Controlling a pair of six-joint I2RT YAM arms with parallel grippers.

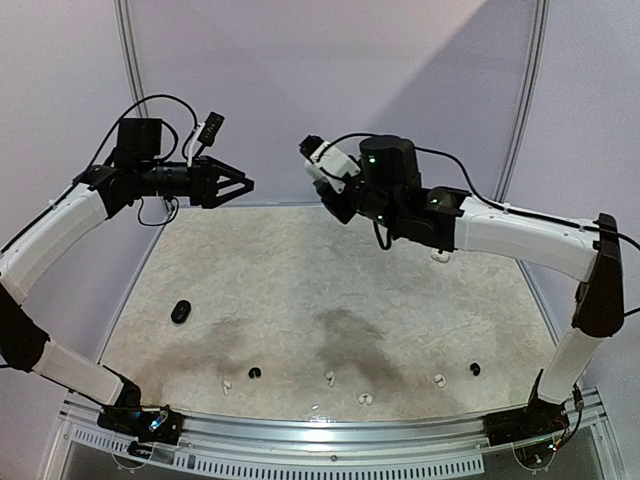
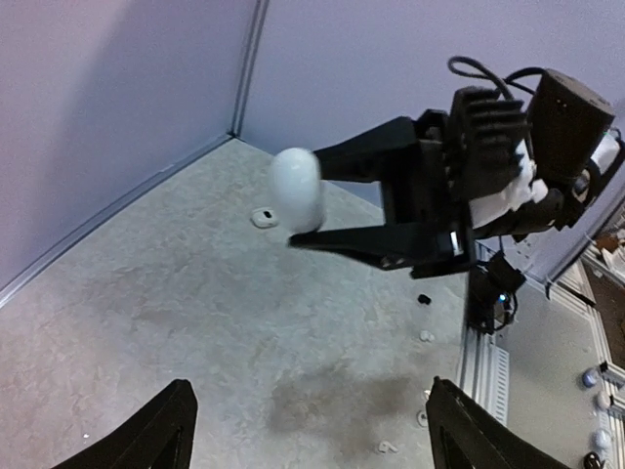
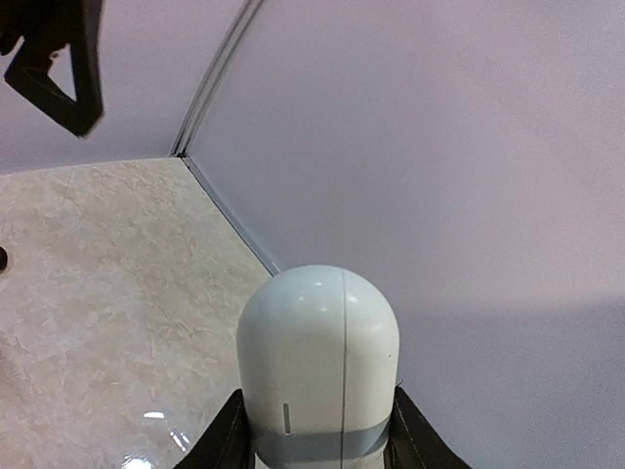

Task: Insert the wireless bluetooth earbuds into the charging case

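Note:
My right gripper is raised in the air at the back of the table, shut on a white pebble-shaped charging case that stands closed between its fingers. In the left wrist view the same white case shows in the right gripper's black jaws. My left gripper hovers to its left, facing it, open with nothing between its fingers. Along the front of the table lie several earbuds: white ones and round black ones.
A black case lies on the left of the table. A small white object sits on the mat under the right arm. Lilac walls close the back and sides. A metal rail runs along the front edge.

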